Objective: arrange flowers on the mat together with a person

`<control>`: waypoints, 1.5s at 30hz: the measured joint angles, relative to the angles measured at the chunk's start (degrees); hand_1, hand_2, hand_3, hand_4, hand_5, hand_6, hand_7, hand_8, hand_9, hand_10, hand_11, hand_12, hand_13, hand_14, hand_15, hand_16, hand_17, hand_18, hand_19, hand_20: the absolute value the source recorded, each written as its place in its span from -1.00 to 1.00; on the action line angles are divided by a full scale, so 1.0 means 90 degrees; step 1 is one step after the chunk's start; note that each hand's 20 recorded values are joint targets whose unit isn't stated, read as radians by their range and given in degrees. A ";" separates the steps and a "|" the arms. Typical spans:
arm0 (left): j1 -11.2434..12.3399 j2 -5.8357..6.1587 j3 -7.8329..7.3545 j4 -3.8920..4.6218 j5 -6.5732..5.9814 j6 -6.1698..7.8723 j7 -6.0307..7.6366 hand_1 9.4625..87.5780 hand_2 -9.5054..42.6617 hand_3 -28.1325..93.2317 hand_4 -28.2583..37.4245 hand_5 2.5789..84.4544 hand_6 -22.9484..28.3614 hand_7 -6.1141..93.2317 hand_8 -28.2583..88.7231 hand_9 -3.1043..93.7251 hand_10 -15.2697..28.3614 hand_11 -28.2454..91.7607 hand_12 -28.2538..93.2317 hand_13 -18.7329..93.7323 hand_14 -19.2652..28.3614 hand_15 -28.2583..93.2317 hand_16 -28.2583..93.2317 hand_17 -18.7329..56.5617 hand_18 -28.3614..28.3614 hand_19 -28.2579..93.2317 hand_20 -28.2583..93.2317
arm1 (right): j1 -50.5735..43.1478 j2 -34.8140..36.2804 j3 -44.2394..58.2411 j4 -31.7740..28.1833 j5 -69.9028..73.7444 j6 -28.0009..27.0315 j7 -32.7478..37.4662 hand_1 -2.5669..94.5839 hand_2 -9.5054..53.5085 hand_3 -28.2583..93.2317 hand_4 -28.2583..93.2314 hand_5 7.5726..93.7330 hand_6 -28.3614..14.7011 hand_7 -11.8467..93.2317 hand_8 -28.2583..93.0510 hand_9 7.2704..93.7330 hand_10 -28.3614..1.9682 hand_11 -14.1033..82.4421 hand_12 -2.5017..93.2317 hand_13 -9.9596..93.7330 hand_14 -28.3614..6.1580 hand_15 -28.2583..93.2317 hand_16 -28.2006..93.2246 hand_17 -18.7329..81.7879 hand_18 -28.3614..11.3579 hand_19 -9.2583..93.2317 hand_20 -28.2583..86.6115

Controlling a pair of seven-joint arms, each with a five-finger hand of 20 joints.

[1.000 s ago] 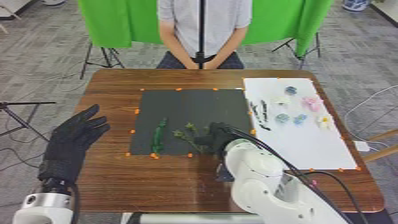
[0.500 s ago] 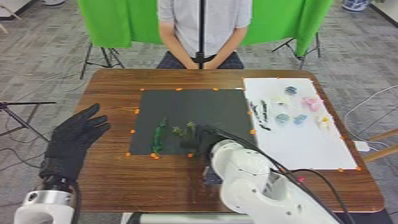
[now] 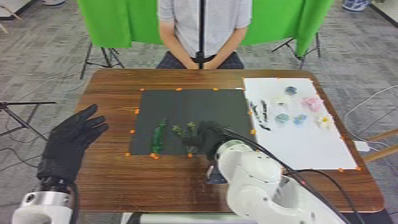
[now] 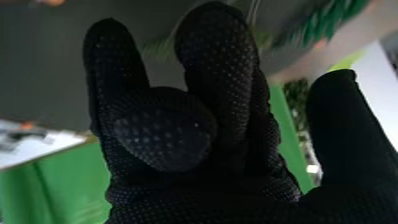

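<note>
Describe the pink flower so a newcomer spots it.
On the brown table, the white sheet lies right of the dark mat. In its far half, near the right edge, sits the pink flower. It alone is pink; the neighbouring flowers are blue or pale.

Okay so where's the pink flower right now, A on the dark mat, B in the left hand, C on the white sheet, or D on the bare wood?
C, since the pink flower lies on the white sheet, to the right of the dark mat.
</note>
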 measured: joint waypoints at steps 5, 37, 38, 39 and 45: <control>0.0136 0.0020 -0.0023 0.0000 -0.0063 0.0006 0.0209 -0.69 -0.36 0.77 -1.00 -0.11 0.28 -0.58 -0.69 -0.22 0.65 -0.01 -0.40 -0.25 0.94 0.39 -0.76 -0.74 0.74 0.34 -0.44 | -0.0421 0.0442 0.0759 -0.0423 0.0075 0.0706 -0.0185 -0.40 -0.28 0.34 -0.82 0.48 0.06 -0.57 -0.70 0.80 -0.30 -0.18 -0.57 0.76 -0.11 0.44 -0.26 0.22 -0.70 0.95 -0.94; 0.0810 -0.0568 -0.0741 0.0080 0.0157 -0.0242 0.0742 -0.84 -0.40 0.75 -1.00 -0.13 0.14 -0.63 -0.69 -0.22 0.53 -0.13 -0.38 -0.23 0.92 0.34 -0.70 -0.77 0.75 0.25 -0.37 | -0.3953 0.0007 0.5579 -0.0022 0.7933 0.2372 -0.4991 -0.59 -0.34 0.67 -0.96 -0.11 0.24 -0.55 -0.71 -0.11 -0.48 -0.41 -0.64 -0.09 -0.64 0.29 -0.40 -0.48 -0.86 0.20 -0.31; 0.0792 -0.0568 -0.0720 0.0081 0.0164 -0.0248 0.0723 -0.84 -0.40 0.75 -1.00 -0.13 0.14 -0.63 -0.69 -0.22 0.53 -0.13 -0.38 -0.23 0.92 0.34 -0.70 -0.77 0.75 0.25 -0.37 | -0.3962 0.0001 0.5588 -0.0011 0.7967 0.2371 -0.5009 -0.58 -0.34 0.67 -0.96 -0.11 0.24 -0.55 -0.71 -0.11 -0.48 -0.41 -0.64 -0.08 -0.64 0.29 -0.40 -0.47 -0.86 0.20 -0.31; 0.0766 -0.0568 -0.0693 0.0084 0.0172 -0.0252 0.0708 -0.84 -0.40 0.75 -1.00 -0.13 0.15 -0.63 -0.69 -0.22 0.54 -0.13 -0.38 -0.23 0.92 0.34 -0.70 -0.77 0.75 0.25 -0.37 | -0.3966 -0.0006 0.5600 -0.0003 0.7993 0.2369 -0.5020 -0.58 -0.34 0.67 -0.96 -0.11 0.24 -0.55 -0.71 -0.10 -0.48 -0.41 -0.64 -0.08 -0.64 0.29 -0.40 -0.47 -0.86 0.19 -0.31; 0.0559 -0.0546 -0.0535 0.0104 0.0216 -0.0299 0.0581 -0.83 -0.39 0.75 -1.00 -0.15 0.16 -0.63 -0.68 -0.22 0.56 -0.12 -0.37 -0.24 0.92 0.35 -0.70 -0.76 0.75 0.26 -0.37 | -0.3968 -0.0037 0.5638 0.0017 0.8025 0.2318 -0.5054 -0.58 -0.35 0.67 -0.96 -0.11 0.24 -0.55 -0.71 -0.10 -0.47 -0.41 -0.64 -0.08 -0.64 0.30 -0.40 -0.47 -0.87 0.19 -0.29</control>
